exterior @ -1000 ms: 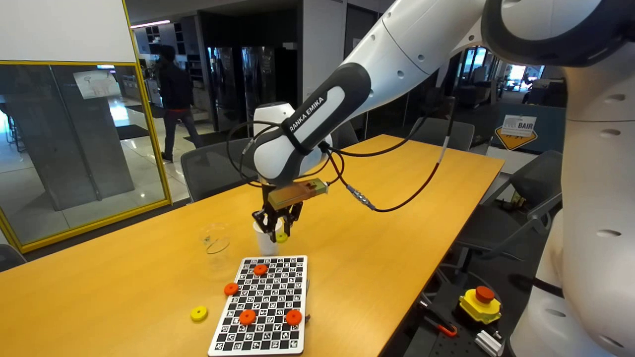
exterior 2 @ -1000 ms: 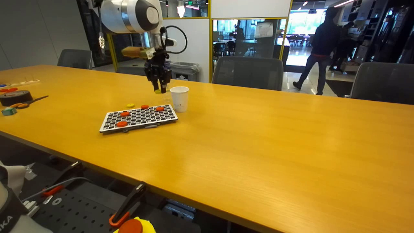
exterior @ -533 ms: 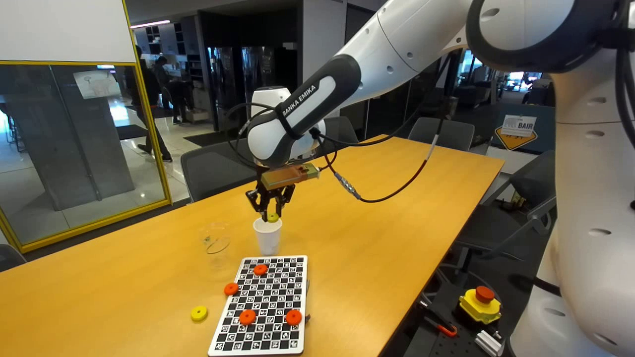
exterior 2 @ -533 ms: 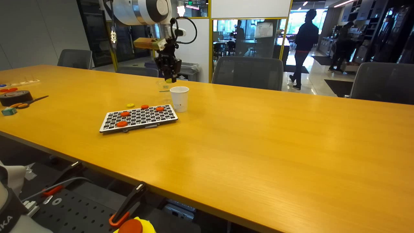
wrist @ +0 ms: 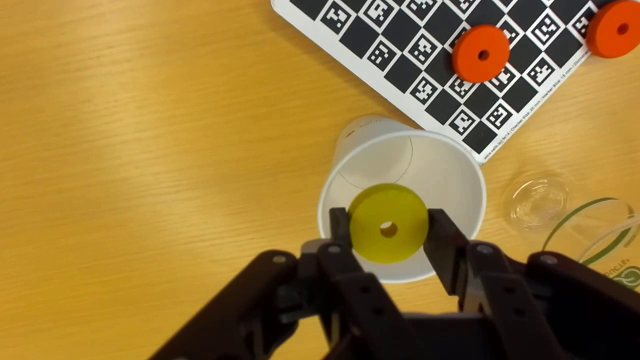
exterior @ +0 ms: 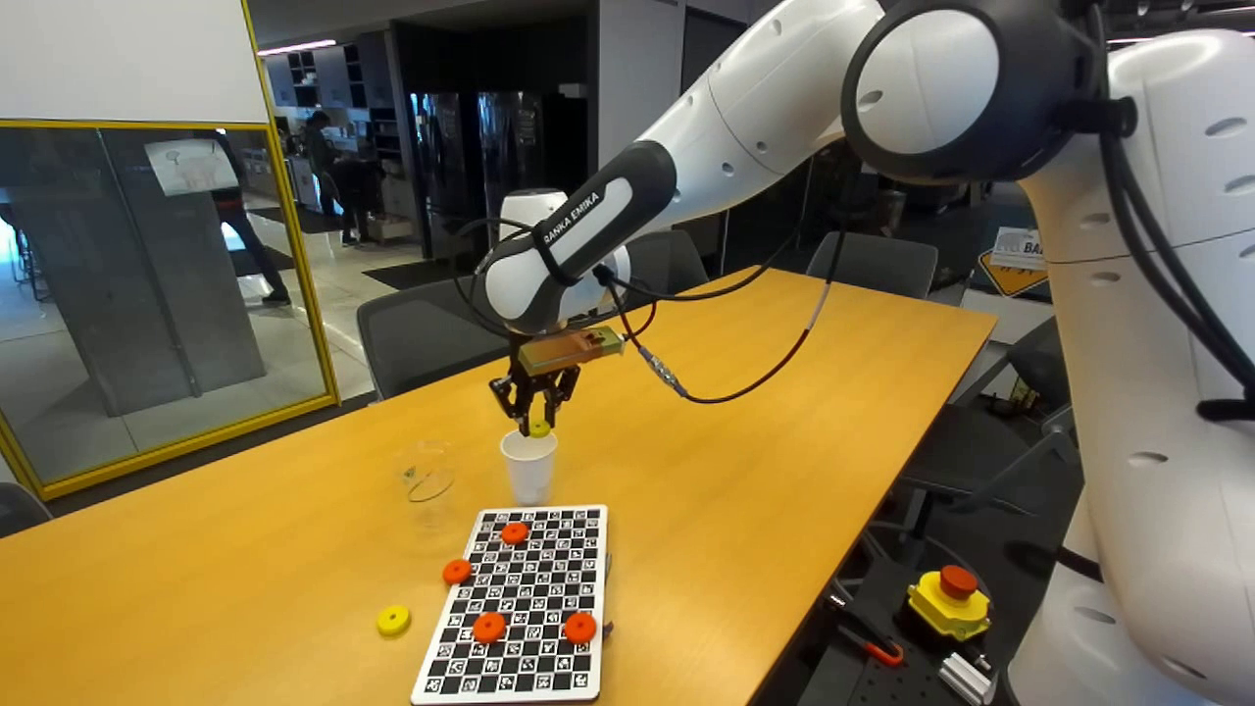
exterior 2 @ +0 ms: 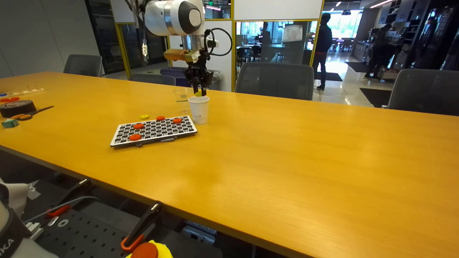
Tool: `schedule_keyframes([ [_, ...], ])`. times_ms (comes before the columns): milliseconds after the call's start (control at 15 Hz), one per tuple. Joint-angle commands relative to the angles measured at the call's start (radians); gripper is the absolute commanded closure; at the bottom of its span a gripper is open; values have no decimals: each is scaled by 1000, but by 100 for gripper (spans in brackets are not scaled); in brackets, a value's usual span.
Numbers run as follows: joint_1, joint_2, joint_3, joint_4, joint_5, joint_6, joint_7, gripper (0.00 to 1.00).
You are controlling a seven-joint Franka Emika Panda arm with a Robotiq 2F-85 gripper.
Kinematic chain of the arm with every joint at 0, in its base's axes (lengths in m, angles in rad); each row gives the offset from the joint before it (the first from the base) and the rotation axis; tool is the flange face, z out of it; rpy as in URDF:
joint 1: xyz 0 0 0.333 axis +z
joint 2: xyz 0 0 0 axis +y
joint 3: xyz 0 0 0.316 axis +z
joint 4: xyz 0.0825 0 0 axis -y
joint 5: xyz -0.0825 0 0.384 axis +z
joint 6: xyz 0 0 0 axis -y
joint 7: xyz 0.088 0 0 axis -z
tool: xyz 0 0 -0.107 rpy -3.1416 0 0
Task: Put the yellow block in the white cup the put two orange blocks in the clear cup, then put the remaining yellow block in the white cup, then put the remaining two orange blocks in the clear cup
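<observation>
Glare (soft) on tabletop (wrist: pixel 130 170)

Arm (exterior: pixel 740 113) outstretched, wrist (exterior: pixel 520 289) bent, fingers (wrist: pixel 446 250) pointing down, clamped

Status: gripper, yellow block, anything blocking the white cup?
Gripper shut on yellow block. Block over the mouth of the white cup, not yet released. Nothing seen between block and mouth; clear cup stands apart, to one side.
</observation>
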Motion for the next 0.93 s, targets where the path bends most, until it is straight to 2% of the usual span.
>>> schedule_keyframes([
  [0,-13,48,14,82,42,-52,-51,76],
  [267,-8,65,17,100,51,-62,-61,76],
  [333,-7,68,17,105,53,-72,-55,33],
  [467,-7,68,18,110,54,-87,-55,25],
  [667,6,34,13,78,41,-94,-33,3],
  [733,10,22,13,64,39,-95,-26,0],
  [867,21,-13,16,24,39,-105,-13,0],
])
